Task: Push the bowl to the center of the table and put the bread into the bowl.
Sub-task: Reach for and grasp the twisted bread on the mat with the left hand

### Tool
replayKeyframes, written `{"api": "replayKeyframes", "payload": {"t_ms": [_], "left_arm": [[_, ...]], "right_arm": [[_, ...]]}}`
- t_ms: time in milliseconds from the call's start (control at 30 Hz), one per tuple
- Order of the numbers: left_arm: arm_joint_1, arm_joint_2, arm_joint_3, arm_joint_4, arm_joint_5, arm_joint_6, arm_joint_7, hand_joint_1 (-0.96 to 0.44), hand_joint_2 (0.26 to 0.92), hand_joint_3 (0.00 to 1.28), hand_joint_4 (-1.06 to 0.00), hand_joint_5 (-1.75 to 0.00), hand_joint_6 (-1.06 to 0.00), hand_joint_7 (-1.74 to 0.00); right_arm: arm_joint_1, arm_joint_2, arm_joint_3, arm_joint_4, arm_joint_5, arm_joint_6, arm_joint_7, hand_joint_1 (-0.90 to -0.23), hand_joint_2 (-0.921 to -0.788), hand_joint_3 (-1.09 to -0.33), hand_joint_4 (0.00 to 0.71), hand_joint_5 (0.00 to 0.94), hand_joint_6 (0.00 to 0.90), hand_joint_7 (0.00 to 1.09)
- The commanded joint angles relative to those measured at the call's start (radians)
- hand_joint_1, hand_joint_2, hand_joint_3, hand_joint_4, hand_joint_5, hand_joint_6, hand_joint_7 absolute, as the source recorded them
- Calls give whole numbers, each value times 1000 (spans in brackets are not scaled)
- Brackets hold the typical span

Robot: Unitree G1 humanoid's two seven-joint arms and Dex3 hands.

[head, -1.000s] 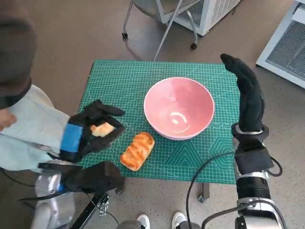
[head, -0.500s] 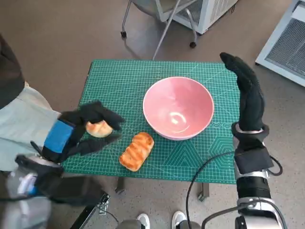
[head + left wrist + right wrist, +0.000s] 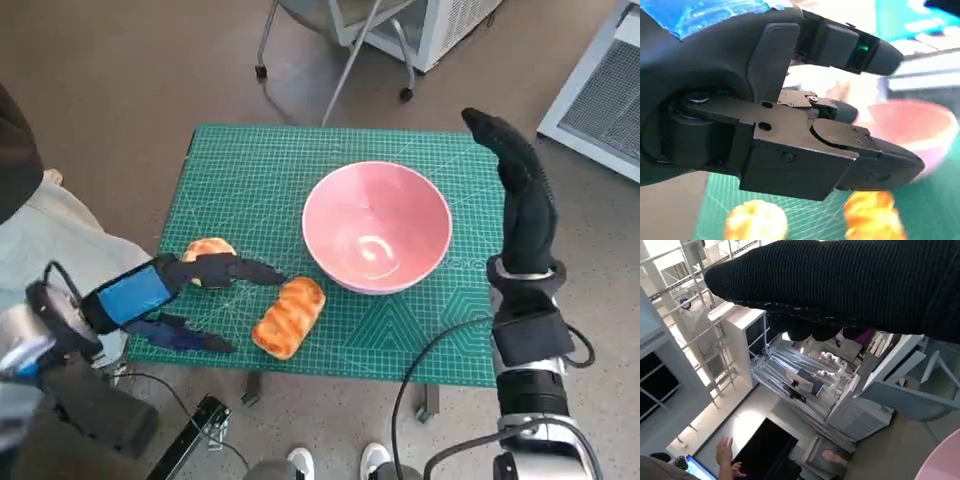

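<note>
Two pieces of bread lie on the green mat [image 3: 260,170] beside one pink bowl [image 3: 376,226]: a round bun [image 3: 207,248] well to the left of the bowl, and a long glazed loaf [image 3: 289,316] just off the bowl's lower left rim. The bowl sits near the middle of the table, a little toward the right edge, and holds nothing.

The left hand [image 3: 195,290] hovers open above the mat by the bun, its fingers [image 3: 250,270] pointing toward the bowl; it holds nothing. In the left wrist view both breads are blurred orange patches and the bowl is a soft pink shape behind the fingers. The right hand [image 3: 520,190] stands upright just past the bowl's right side, fingers straight and together, gripping nothing. A person's pale clothing is cut off at the left edge.

Half a second ago the left hand held the bun above the mat; now the bun rests on it and the hand has opened and risen a little.
</note>
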Motion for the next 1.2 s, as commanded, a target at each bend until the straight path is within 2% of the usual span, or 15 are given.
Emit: {"api": "replayKeyframes", "payload": {"t_ms": [33, 267, 400, 533, 867, 1033, 1200], "left_arm": [[-242, 101, -138, 246, 166, -421, 81, -292, 780, 5, -304, -13, -215, -340], [-367, 75, -195, 332, 351, -524, 149, -279, 825, 12, -232, -1, -94, -357], [-441, 60, -244, 381, 524, -566, 258, -290, 867, 14, -161, -1, -25, -363], [-494, 53, -305, 406, 661, -573, 369, -275, 907, 48, -117, 0, -5, -337], [-618, 53, -536, 448, 966, -507, 708, -149, 921, 203, -97, -2, 1, -322], [-678, 38, -667, 487, 1080, -444, 871, -160, 921, 211, -79, 0, 1, -250], [-737, 10, -782, 547, 1145, -402, 1003, -181, 921, 210, -84, -6, -15, -248]], "right_arm": [[32, -10, -3, 6, -5, 27, 7, -576, -921, -767, 347, 5, 73, 791], [37, -16, -4, -2, -15, 28, 3, -586, -921, -765, 348, 5, 77, 785], [43, -21, -5, -9, -19, 24, 1, -592, -921, -763, 348, 5, 77, 783], [46, -26, -7, -13, -25, 20, -4, -587, -921, -761, 348, 4, 77, 780], [58, -34, -17, -24, -23, 12, -6, -583, -921, -747, 349, 4, 85, 761], [65, -37, -23, -28, -16, 4, -3, -579, -921, -741, 349, 4, 91, 750], [74, -37, -28, -36, -15, 1, -3, -573, -921, -739, 349, 3, 95, 742]]}}
